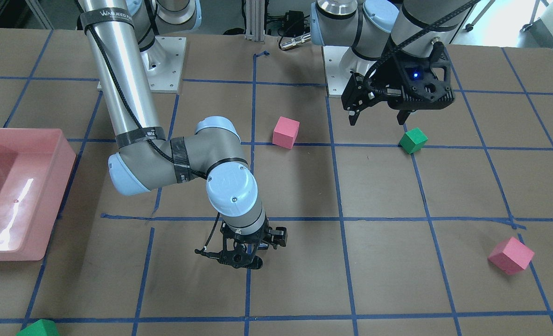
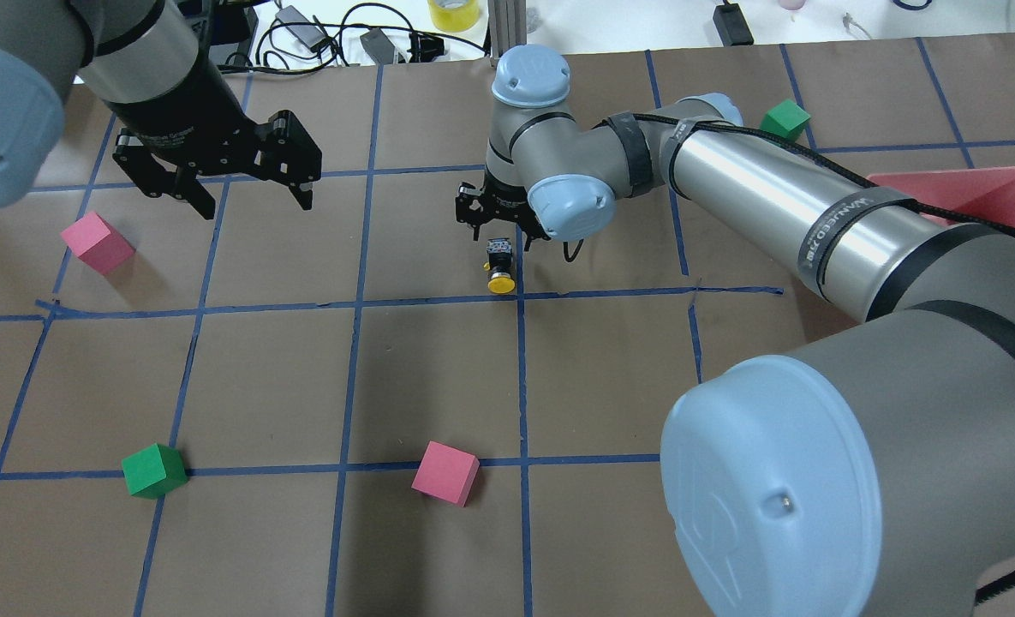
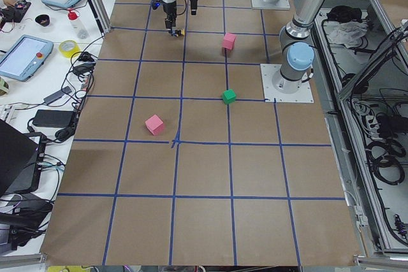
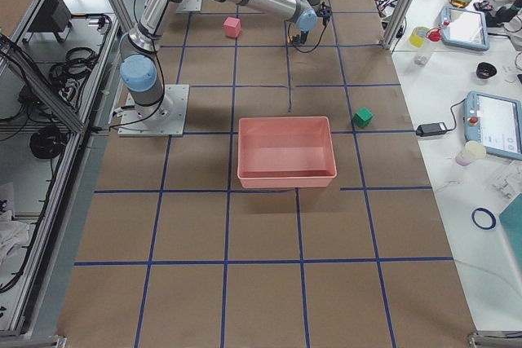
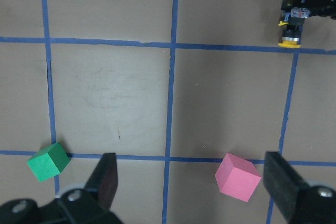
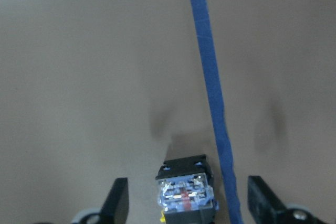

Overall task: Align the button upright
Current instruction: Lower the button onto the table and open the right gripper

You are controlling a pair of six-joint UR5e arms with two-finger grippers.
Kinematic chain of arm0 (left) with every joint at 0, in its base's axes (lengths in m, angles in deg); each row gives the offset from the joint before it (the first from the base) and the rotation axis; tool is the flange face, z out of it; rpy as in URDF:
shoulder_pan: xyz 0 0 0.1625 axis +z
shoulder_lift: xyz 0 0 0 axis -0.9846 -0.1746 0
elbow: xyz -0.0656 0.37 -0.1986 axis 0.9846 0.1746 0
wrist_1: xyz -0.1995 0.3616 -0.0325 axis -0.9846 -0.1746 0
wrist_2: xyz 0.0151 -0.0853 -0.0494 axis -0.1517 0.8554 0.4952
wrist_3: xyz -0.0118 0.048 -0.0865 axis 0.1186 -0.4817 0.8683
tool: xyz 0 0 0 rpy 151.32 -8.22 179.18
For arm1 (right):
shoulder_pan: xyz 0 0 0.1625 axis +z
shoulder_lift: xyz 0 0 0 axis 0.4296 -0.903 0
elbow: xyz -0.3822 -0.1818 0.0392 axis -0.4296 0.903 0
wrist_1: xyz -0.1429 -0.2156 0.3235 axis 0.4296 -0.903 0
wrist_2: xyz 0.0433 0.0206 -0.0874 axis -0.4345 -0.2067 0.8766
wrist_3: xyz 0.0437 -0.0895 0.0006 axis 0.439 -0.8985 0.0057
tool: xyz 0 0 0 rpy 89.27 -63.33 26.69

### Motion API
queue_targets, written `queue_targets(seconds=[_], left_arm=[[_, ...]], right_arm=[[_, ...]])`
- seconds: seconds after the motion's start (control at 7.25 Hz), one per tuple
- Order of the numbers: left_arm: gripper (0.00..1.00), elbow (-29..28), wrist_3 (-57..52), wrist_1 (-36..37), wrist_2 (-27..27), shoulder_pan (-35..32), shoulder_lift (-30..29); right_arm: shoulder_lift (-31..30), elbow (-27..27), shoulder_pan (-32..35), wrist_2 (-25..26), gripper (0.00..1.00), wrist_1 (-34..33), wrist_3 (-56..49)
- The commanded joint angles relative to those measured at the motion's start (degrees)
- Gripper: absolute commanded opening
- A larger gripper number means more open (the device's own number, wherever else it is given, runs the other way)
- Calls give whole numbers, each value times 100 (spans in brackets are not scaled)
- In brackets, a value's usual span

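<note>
The right jaws stand open and point straight down, with one finger [image 6: 119,203] on each side of the button [image 6: 186,192]. In the wrist view neither finger touches it. By the overhead view the button lies on its side on the surface [image 2: 438,368], yellow cap toward the robot. It is just beside a blue tape line [image 6: 210,93] and near where that line crosses another.

Bare surface lies all round it. The nearest pink cube [image 2: 445,473] sits well apart on the robot's side, and a green cube [image 2: 154,470] lies farther to the left. A far green cube [image 2: 785,119] rests close to the surface's far edge, with cables beyond that edge. The bin [image 2: 987,193] is well off to the right, partly behind the right arm [image 2: 755,188].

That arm stretches in from the right with its forearm sloping down toward the wrist. Its wrist is folded tightly so the tool drops vertically over the button.

The left jaws are spread wide and grip nothing. They hang above the surface well to the left of the button, pointing straight down. A second pink cube [image 2: 97,243] lies well away from them on the outer side. The left arm [image 2: 156,68] above them is held high and close to the robot.
</note>
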Motion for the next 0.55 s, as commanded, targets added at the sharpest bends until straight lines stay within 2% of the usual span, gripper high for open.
queue_targets(seconds=[0.0,0.14,0.28,0.41], left_arm=[[100,834,11,1228,-6,-285,90],[100,1204,98,1852,-41,-522,134],[100,1573,108,2502,-32,-620,143],[100,1960,325,3074,-15,-717,135]], right_arm=[[-711,-65,-34,126,100,857,-183],[-1002,-196,-156,188,100,1231,-768],[-1266,-433,-435,476,100,1261,-992],[-1625,-766,-891,539,100,1383,-1655]])
